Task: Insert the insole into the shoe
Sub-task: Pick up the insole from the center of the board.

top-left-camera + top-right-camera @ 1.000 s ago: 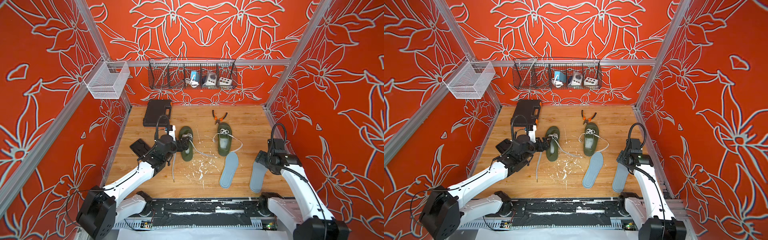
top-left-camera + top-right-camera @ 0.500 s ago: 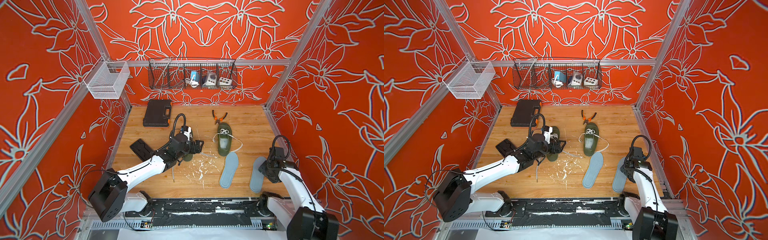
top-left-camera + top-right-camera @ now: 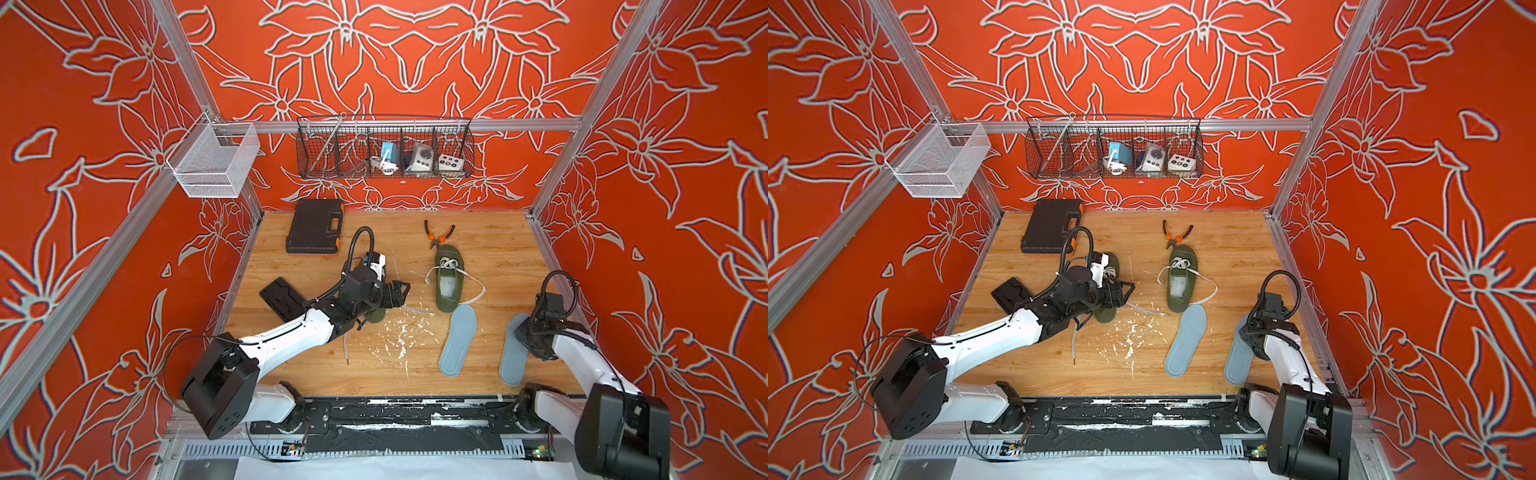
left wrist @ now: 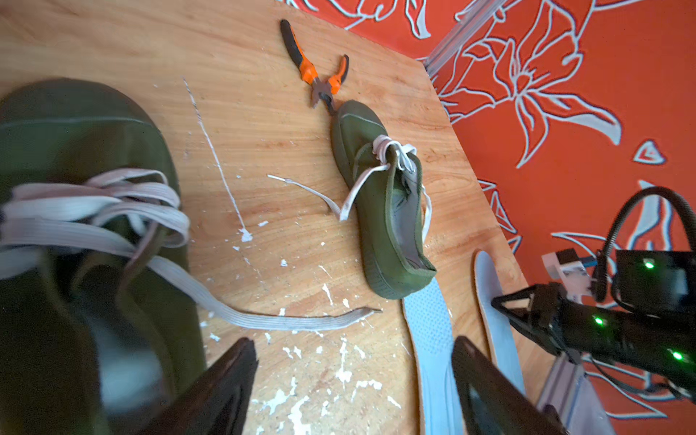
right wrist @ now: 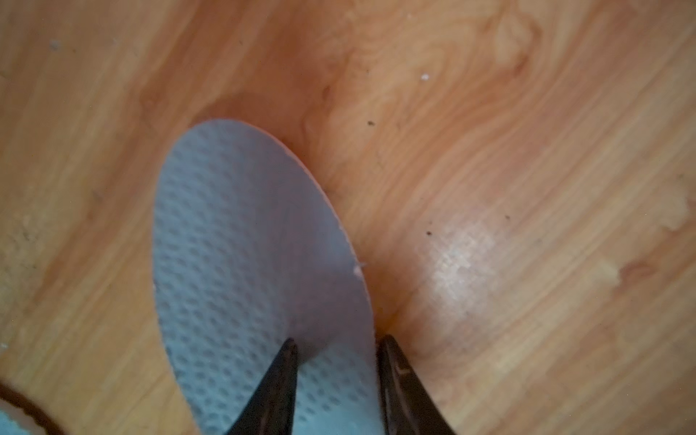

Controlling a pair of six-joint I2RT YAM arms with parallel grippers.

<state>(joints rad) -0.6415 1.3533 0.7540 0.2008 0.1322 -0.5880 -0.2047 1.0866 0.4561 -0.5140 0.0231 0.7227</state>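
Two green lace-up shoes lie on the wooden floor. The left shoe (image 3: 1105, 312) is largely hidden under my left arm and fills the near side of the left wrist view (image 4: 75, 150). The right shoe (image 3: 449, 278) lies open-topped. Two grey-blue insoles lie nearer the front, the middle insole (image 3: 459, 340) and the right insole (image 3: 513, 353). My left gripper (image 4: 352, 342) stands open beside the left shoe, nothing between its fingers. My right gripper (image 5: 338, 339) is down on the right insole (image 5: 244, 244), jaws narrowed but still apart. One finger rests on the insole, the other at its edge.
Orange-handled pliers (image 3: 438, 235) lie just behind the right shoe's toe. A black case (image 3: 316, 226) sits at the back left and a black tray piece (image 3: 282, 297) by the left wall. A wire basket (image 3: 384, 149) hangs on the back wall. The right wall is close to my right arm.
My left arm has swung right over the left shoe, jaws narrowing slightly. My right gripper has dropped onto the right insole and its jaws have drawn in a good deal.
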